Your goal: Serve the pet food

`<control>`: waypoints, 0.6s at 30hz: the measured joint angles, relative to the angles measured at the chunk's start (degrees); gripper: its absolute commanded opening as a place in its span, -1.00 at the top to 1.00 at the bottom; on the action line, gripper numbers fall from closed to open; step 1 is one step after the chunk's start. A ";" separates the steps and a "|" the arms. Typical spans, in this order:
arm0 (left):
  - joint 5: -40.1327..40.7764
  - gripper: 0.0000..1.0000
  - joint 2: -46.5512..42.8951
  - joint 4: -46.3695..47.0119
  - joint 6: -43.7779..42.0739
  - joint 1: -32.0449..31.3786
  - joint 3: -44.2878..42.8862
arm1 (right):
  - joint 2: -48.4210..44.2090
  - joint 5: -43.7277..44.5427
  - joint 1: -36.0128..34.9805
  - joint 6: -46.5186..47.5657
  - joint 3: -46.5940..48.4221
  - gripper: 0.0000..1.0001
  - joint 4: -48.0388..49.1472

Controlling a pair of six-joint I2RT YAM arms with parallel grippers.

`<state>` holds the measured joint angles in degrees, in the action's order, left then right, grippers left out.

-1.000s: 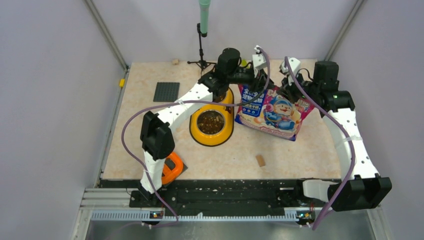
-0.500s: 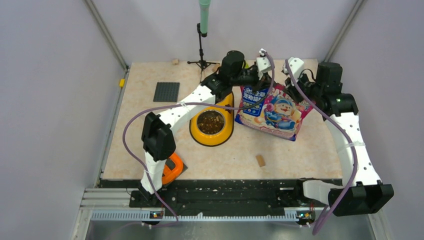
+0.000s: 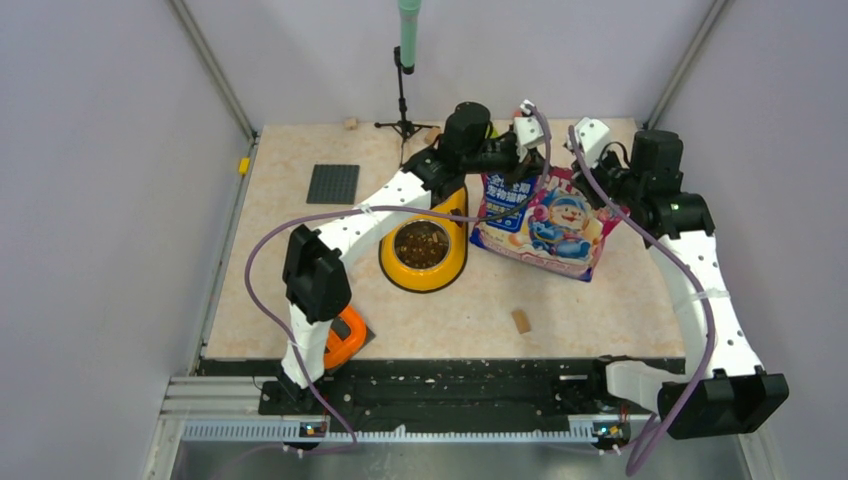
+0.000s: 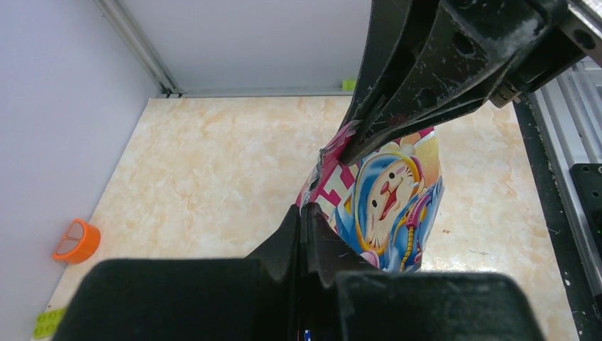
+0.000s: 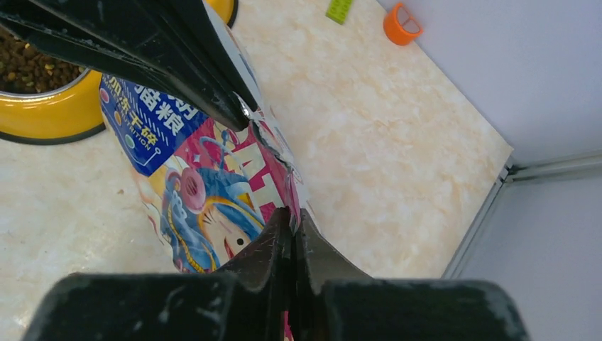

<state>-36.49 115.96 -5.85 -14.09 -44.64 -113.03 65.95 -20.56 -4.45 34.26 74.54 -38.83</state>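
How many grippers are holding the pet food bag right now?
2. The left gripper pinches the top edge of the bag at its left end; the right gripper pinches the same edge at its right end. Both show clearly.

The top camera hangs high behind the arm bases, which sit at 6 o'clock, and looks steeply down on the whole table (image 3: 300,250) from afar. The left wrist camera peers along the left gripper (image 4: 302,207) and the right wrist camera along the right gripper (image 5: 287,213). Both are very near the pink bag (image 4: 387,192), which all three views share.
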 measured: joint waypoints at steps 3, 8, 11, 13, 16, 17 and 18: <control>0.17 1.00 0.00 -0.28 -0.07 -0.04 0.00 | 0.02 -0.02 -0.11 0.11 -0.04 0.51 -0.17; 0.22 1.00 -0.22 -0.70 -0.59 0.04 0.00 | -0.02 2.84 0.48 -0.44 -0.04 1.00 0.81; 0.52 1.00 -0.35 -1.25 -0.85 -0.04 0.15 | -0.55 3.52 0.22 -0.39 -1.51 1.00 1.27; 0.33 1.00 -0.35 -1.31 -0.87 -0.09 0.48 | -1.40 3.96 0.17 -0.26 -2.69 -0.23 2.32; 0.31 1.00 -1.03 -1.29 -0.87 0.09 1.05 | -2.49 6.75 0.66 -0.17 -3.74 0.97 3.32; 0.09 1.00 -1.33 -1.53 -0.85 0.31 1.18 | -2.69 7.69 1.14 0.09 -3.74 1.00 3.54; 0.11 1.00 -1.38 -1.57 -0.85 0.33 1.27 | -2.91 7.15 1.33 -0.44 -3.74 1.00 3.19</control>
<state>-36.38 114.59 -7.42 -14.94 -44.31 -111.77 63.05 -13.41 -3.11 33.82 70.81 -35.64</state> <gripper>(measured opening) 0.008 0.219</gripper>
